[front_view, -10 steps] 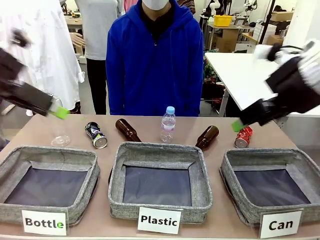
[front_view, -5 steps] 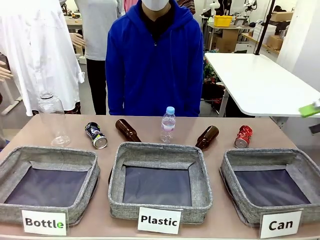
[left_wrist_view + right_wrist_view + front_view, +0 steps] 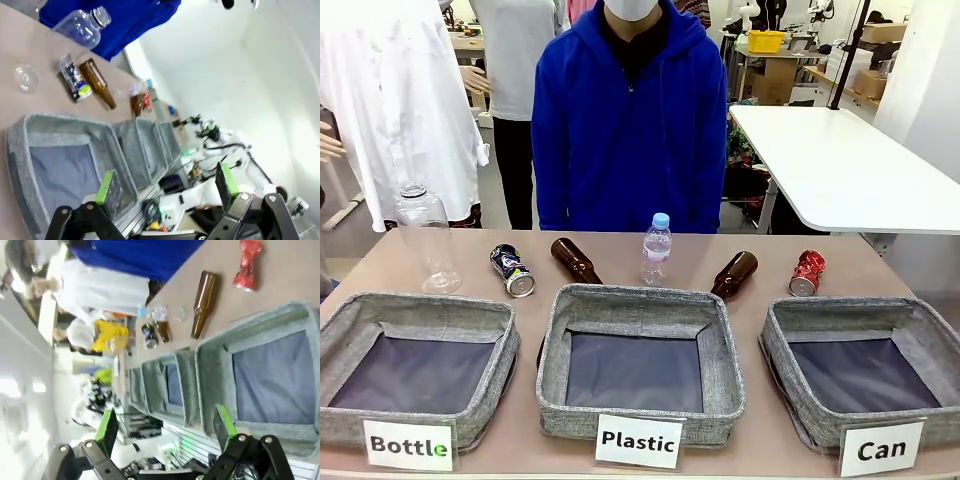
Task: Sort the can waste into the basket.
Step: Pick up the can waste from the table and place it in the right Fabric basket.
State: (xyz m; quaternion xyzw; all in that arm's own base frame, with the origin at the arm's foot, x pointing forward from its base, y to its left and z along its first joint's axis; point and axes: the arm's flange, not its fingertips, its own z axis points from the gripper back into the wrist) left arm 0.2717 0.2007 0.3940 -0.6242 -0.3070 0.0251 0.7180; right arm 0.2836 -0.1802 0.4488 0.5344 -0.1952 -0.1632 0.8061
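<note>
Hands hang released and empty, high over the table [image 3: 20, 42]: left hand [image 3: 165, 185], right hand [image 3: 165, 425], both tilted.

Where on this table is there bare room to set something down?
Bare table lies right of the red can, behind the Can basket, and left of the big clear bottle, behind the Bottle basket. The row from dark can to red can is crowded; gaps between baskets are narrow.

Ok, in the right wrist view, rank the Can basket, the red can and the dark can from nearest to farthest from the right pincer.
1. Can basket, just ahead of the right pincer.
2. Red can, on the table past that basket.
3. Dark can, far along the table, beyond the brown bottle.
</note>
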